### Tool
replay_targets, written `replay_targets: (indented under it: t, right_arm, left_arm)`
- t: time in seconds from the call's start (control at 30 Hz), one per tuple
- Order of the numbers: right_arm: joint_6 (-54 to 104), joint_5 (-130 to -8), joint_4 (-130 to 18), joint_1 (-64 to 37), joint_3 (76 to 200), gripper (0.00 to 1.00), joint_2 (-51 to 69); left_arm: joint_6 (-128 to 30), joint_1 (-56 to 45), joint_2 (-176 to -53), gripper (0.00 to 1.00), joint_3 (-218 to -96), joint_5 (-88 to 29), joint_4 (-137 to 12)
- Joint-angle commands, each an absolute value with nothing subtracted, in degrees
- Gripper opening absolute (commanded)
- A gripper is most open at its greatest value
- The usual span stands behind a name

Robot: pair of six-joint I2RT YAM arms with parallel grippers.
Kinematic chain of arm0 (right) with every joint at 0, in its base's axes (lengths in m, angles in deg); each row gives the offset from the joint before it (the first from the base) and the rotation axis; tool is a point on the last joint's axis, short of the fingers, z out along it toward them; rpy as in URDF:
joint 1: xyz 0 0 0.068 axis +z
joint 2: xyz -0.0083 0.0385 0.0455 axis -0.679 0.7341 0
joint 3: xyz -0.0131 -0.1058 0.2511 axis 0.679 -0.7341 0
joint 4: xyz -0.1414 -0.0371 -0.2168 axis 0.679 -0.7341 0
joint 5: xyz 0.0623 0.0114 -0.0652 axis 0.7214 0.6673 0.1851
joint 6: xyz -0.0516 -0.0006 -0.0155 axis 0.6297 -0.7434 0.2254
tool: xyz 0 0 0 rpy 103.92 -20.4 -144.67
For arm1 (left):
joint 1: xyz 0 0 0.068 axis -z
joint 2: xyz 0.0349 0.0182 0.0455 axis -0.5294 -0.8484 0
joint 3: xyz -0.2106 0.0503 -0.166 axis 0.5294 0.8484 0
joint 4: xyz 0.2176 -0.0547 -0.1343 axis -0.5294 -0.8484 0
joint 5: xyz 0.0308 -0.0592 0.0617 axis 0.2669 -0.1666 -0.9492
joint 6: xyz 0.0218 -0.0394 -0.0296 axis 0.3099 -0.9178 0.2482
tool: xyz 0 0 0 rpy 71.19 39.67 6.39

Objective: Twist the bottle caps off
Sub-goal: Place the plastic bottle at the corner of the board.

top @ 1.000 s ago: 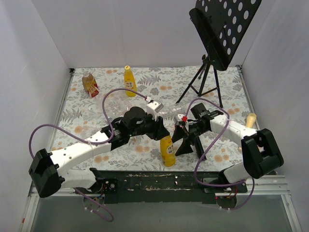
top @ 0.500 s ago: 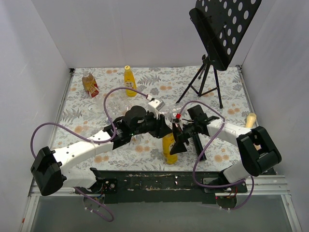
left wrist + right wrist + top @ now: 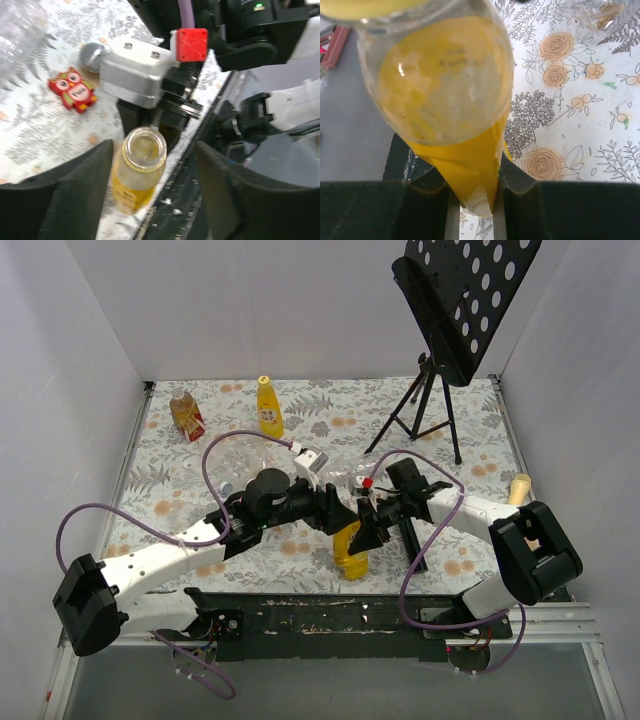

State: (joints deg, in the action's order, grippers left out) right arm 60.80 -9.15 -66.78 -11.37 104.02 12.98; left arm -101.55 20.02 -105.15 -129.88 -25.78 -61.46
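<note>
Top view: yellow bottle [image 3: 349, 552] neck buried under left gripper [image 3: 335, 518] and right gripper [image 3: 365, 532]. Left wrist: bottle body blurred; microphone head [image 3: 92, 52] half behind silver block [image 3: 137, 75] at its 9 o'clock. Right wrist: bottle clipped at 12 o'clock, fingers [image 3: 380, 210] clipped at 6.

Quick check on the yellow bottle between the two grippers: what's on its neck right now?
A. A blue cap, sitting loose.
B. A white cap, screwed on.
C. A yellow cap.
C: the left wrist view looks down onto the yellow cap on the yellow juice bottle.
</note>
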Motion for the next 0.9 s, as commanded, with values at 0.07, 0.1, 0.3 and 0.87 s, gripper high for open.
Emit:
replay_targets:
  t: [0.07, 0.1, 0.3, 0.87]
  right_arm:
    - [61.89, -8.01, -68.1, -11.92, 105.1, 0.18, 10.93]
    - [62.15, -7.92, -68.19, -11.83, 105.1, 0.18, 11.02]
    - [63.47, -7.22, -69.33, -11.92, 105.46, 0.19, 11.02]
    - [65.23, -6.08, -71.35, -11.92, 106.07, 0.21, 11.28]
  left_arm:
    - [-105.46, 20.33, -99.78, 0.81, -126.63, -20.79, -58.55]
    - [-105.38, 20.33, -99.78, 0.83, -126.37, -20.0, -58.99]
    - [-104.76, 20.33, -102.76, 0.86, -126.54, -17.97, -59.96]
    - [-101.6, 20.33, -109.44, 0.48, -128.56, -17.18, -59.96]
